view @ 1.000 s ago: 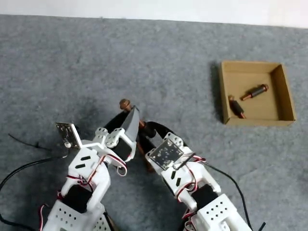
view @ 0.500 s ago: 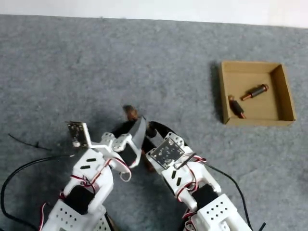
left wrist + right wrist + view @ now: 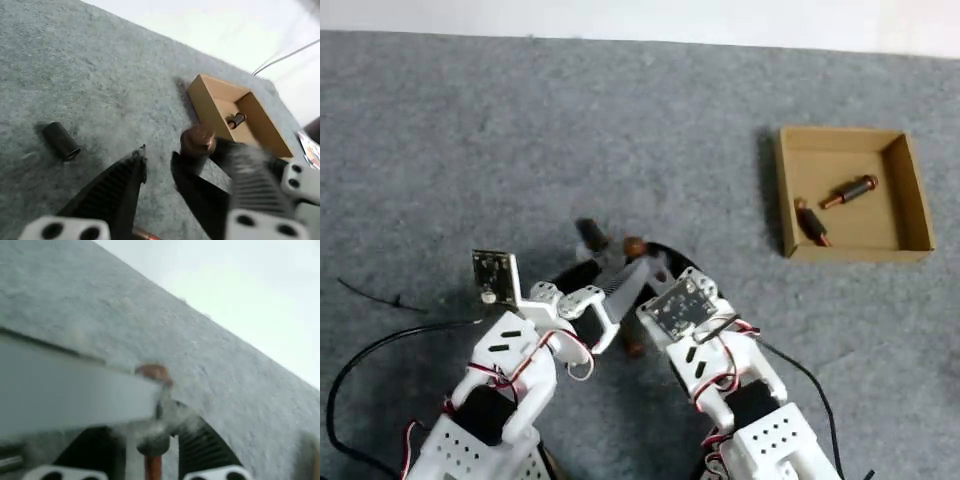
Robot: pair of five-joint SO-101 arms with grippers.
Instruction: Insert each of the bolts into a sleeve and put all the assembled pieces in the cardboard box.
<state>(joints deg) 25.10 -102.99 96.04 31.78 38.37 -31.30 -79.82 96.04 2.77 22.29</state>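
Standing upright between the fingers of the right gripper point(image 3: 154, 440), the bolt point(image 3: 152, 374) is clamped by the dark sleeve it sits in, its head clear above the fingertips. The left gripper point(image 3: 157, 162) is well open with nothing in it; its tips are just beside the bolt, and whether they touch it cannot be told. Another dark sleeve point(image 3: 61, 141) lies on its side on the grey carpet point(image 3: 470, 130), near both grippers. Both arms lean forward and converge mid-table. Well apart, the cardboard box point(image 3: 786, 190) holds two assembled pieces point(image 3: 848, 190).
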